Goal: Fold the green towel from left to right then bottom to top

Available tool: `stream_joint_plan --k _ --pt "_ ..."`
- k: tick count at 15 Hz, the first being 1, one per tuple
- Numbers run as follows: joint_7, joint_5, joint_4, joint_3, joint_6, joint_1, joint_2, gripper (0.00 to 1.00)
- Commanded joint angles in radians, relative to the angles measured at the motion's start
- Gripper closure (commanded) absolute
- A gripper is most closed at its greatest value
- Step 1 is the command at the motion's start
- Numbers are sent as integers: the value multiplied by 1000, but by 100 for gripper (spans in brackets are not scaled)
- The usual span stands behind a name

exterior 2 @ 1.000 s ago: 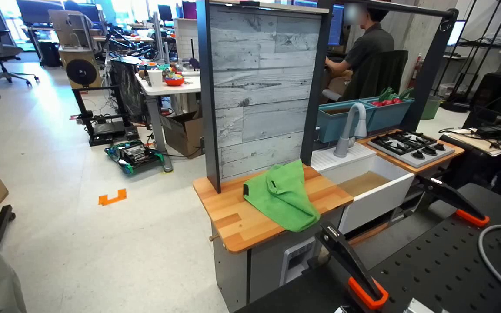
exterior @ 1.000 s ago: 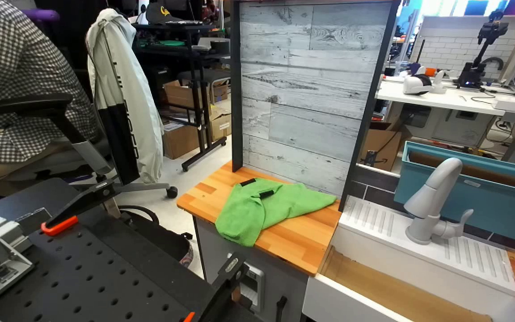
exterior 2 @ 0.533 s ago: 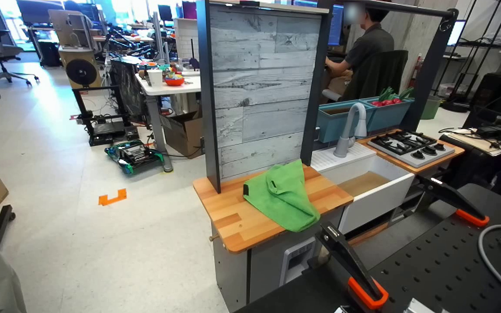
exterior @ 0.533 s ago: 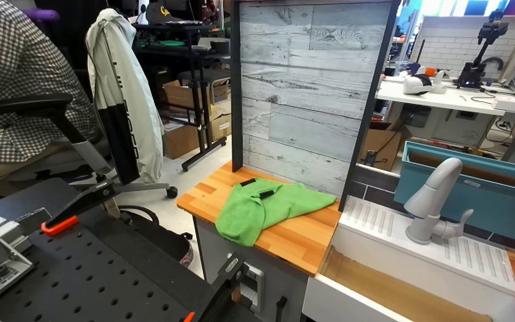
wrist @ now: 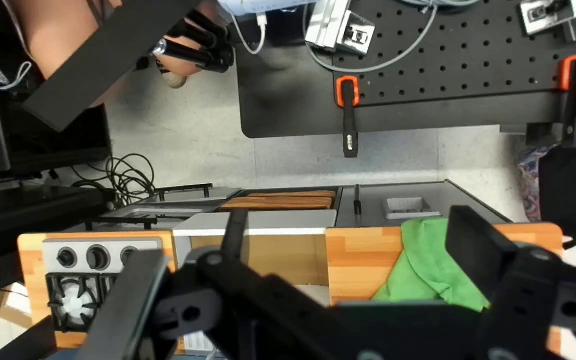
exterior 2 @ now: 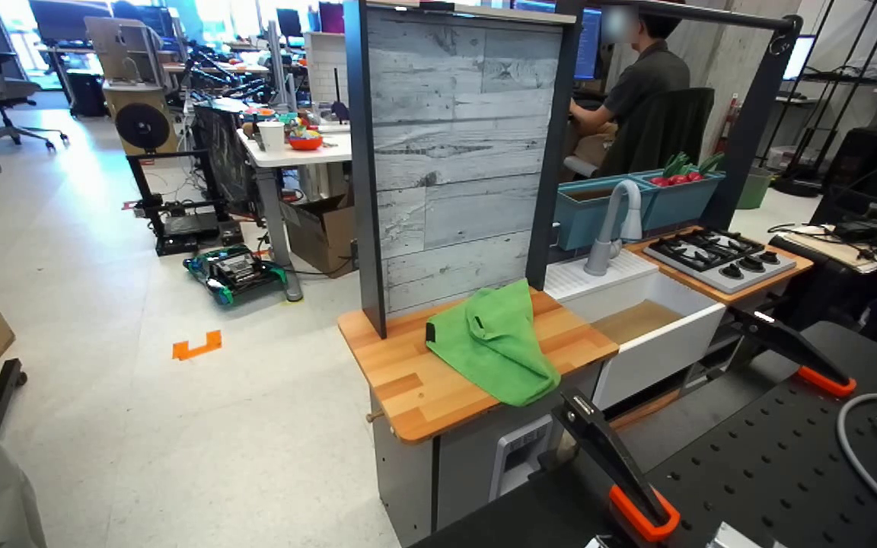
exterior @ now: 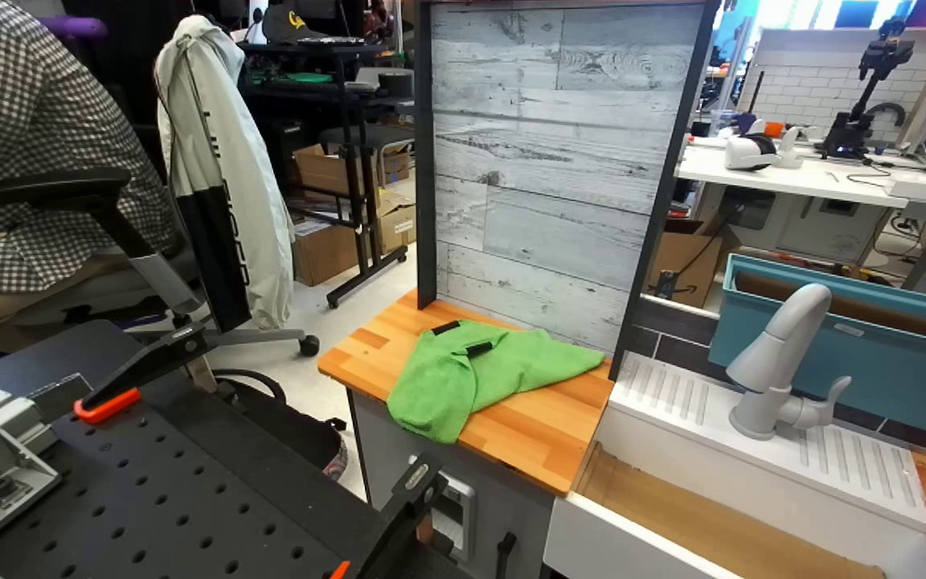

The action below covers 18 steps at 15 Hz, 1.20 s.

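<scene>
The green towel [exterior: 439, 394] lies rumpled on the wooden tabletop [exterior: 362, 346] below the grey wood-plank panel. It also shows in an exterior view [exterior 2: 495, 346] and in the wrist view [wrist: 425, 260]. One part is folded over the rest, and two black tags show on it. One corner reaches over the front edge of the tabletop. In the wrist view my gripper [wrist: 350, 215] is open with its fingers [wrist: 475, 250] wide apart and nothing between them. It is above the kitchen unit, apart from the towel, and covers part of it there. Neither exterior view shows the gripper.
The upright panel [exterior: 559, 161] stands at the back of the tabletop. A white sink [exterior 2: 659, 354] with a grey faucet [exterior 2: 613, 228] adjoins it, then a stove [exterior 2: 720, 259]. A black perforated table [exterior: 165, 482] with orange-tipped clamps [exterior 2: 621, 472] stands in front.
</scene>
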Motion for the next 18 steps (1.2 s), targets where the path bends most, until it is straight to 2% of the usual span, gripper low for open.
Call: stream_joint_plan --k 1,9,10,11,14,18 --pt "124 44 61 14 81 3 123 0" --pt "392 43 164 58 341 22 384 0" --pt "410 52 174 58 350 28 406 0" --pt "365 40 128 47 327 26 348 0" --pt "399 40 157 48 342 37 403 0" --pt "400 40 165 48 342 37 405 0"
